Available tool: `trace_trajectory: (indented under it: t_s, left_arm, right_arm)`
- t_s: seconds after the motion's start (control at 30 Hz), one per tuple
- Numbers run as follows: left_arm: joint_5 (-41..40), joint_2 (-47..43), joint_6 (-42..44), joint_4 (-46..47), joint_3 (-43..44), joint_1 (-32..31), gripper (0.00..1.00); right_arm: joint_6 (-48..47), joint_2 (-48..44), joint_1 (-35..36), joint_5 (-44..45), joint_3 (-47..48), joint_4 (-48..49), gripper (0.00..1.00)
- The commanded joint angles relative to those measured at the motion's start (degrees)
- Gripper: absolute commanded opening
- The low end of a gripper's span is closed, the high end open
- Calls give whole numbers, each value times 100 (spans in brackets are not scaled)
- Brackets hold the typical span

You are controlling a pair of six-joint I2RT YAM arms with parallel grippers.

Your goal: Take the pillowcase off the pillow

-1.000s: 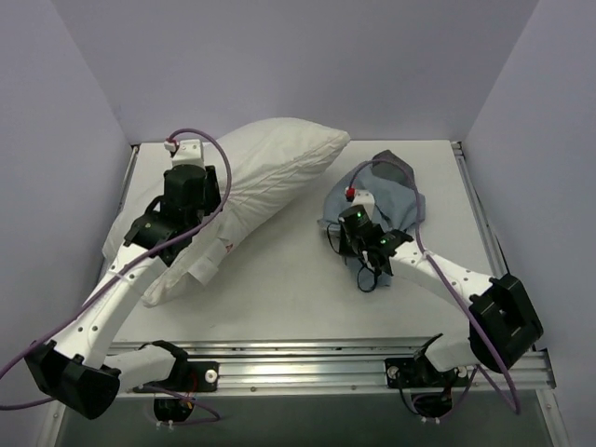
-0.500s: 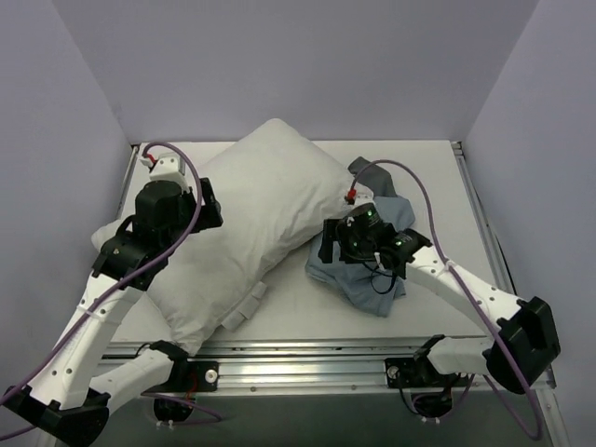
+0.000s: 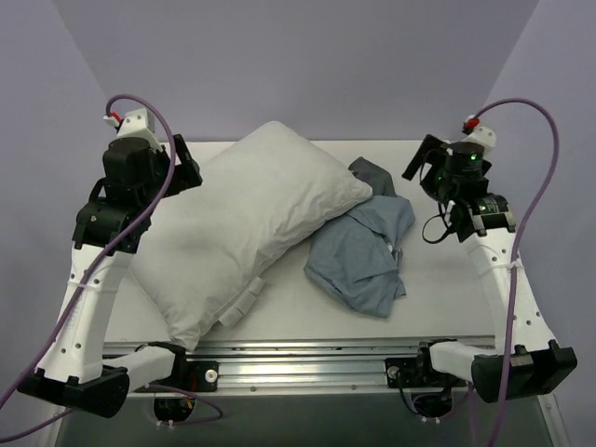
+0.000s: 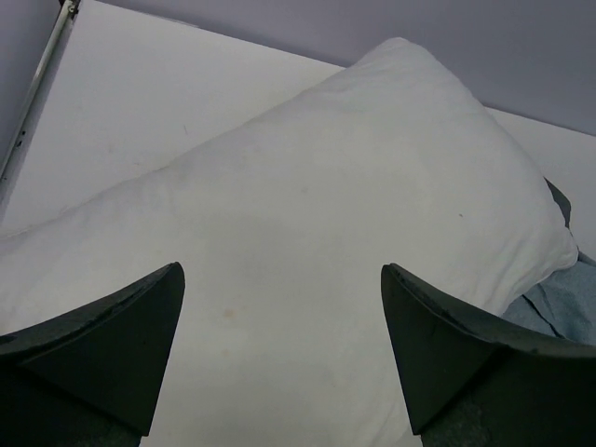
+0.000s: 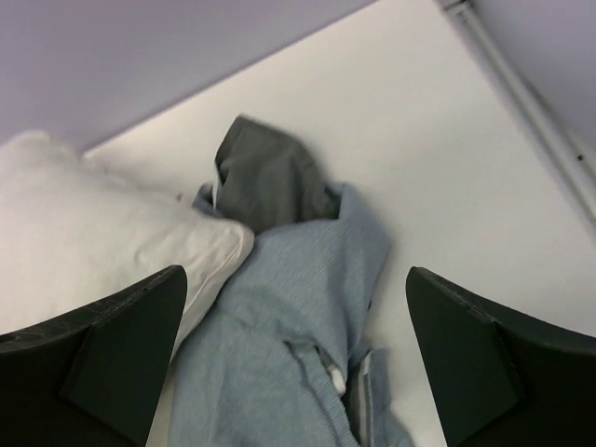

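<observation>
Two grippers, both released and empty.

Top view: my left gripper (image 3: 180, 164) hangs above the pillow's far-left side, and my right gripper (image 3: 425, 164) hangs over the right of the table (image 3: 447, 298), well apart from the cloth. The pillow (image 3: 247, 219) lies bare. Its long axis runs diagonally from near-left to far-right, and the far-right corner points at the pillowcase (image 3: 358, 256). The pillowcase sits crumpled just right of that corner and touches it. It lies mostly pale side up, with a dark grey fold at the far end. The heap stretches roughly far to near, and I cannot tell which way its mouth faces.

Left wrist view: my jaws stand wide, with only white pillow (image 4: 307, 214) between them and nothing pinched. A sliver of pillowcase (image 4: 559, 312) shows past the corner.

Right wrist view: my jaws stand wide above the pillowcase (image 5: 289, 317). The pillow (image 5: 93, 233) corner rests against the cloth, and I cannot tell whether any of it is tucked under a fold.

Assessment: removal appears complete, and the step in hand is withdrawal. To do it well, I should keep both jaws open, rise straight up clear of the folds so nothing snags, and confirm that no pillow corner remains inside the case.
</observation>
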Motion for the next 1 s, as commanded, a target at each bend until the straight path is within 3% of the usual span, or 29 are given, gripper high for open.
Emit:
trace_trajectory:
  t_s: [0.0,0.2,0.47,0.57,0.7,0.97]
  left_arm:
    - [528,-71,62,-233,673,623,94]
    - [126,-668,308,-558,1070,1065,94]
    - [-867,-1547,844,-1024,1457,890,94]
    - [-1034,-1863,888,-1164,1509,811,94]
    - [-1832,-2346,1081,-1008,1361,600,94]
    - [-2599,-3305,1433,-392,903,415,94]
  right_arm:
    - [36,-237,-524,278,548,-69,100]
    - [-359,-913,-605,1375,988,-96,100]
    - [-1307,-2187,219,2913,1015,317,100]
    - [-1625,-2723,431,3012,848,642,100]
    - [-2142,-3408,572,3160,558,1081,100]
    - [-2460,-3832,669,3188,162,1328,99]
